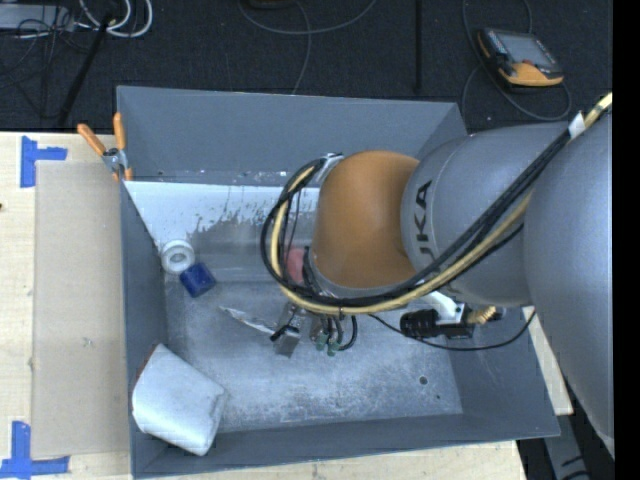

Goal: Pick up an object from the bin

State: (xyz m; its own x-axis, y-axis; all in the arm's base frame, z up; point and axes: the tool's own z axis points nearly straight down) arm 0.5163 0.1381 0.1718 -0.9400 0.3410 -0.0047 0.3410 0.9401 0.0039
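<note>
Tool (288, 338) hangs low over the middle of the bin (300, 133), its dark tip close to the speckled floor. The orange cover (365, 223) and the looped cables (285, 213) on the wrist hide most of it from above, so I cannot tell whether it is spread, pressed together or pinching anything. Just to its left a thin pale strip (243, 317) lies flat on the floor, its right end reaching up to the tip; whether the two touch I cannot tell. A pink thing (297, 262) peeks out from behind the cover's left edge, too hidden to name. Farther left, near the sloping wall, a small blue block (196, 280) lies just beside a white ring (177, 256). Well apart from these, a white cloth bundle (178, 401) fills the near left corner.
</note>
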